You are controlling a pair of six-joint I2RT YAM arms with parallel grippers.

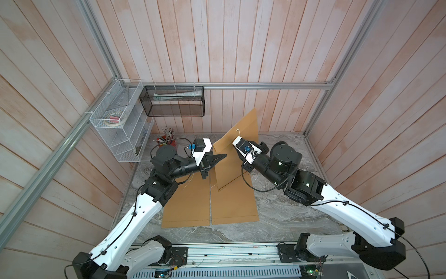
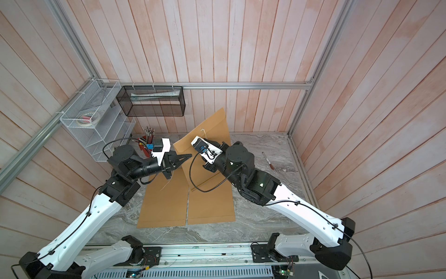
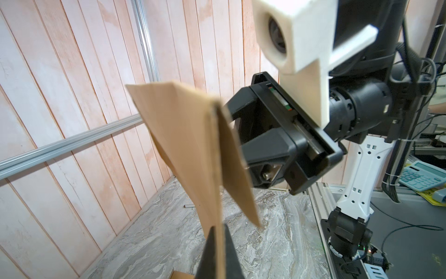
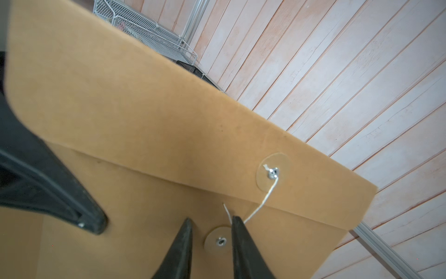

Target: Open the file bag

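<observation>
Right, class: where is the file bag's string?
In the right wrist view, the string runs from the flap's button to the right tool, beside the lower button.

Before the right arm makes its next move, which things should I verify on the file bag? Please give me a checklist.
1. Left gripper shut on the file bag edge: ok.
2. Right gripper jaws apart around the lower disc: ok.
3. String free of the lower disc: ok.
4. String caught by a right finger: cannot tell.
5. Flap lifted off the bag: not ok, it lies closed.
</observation>
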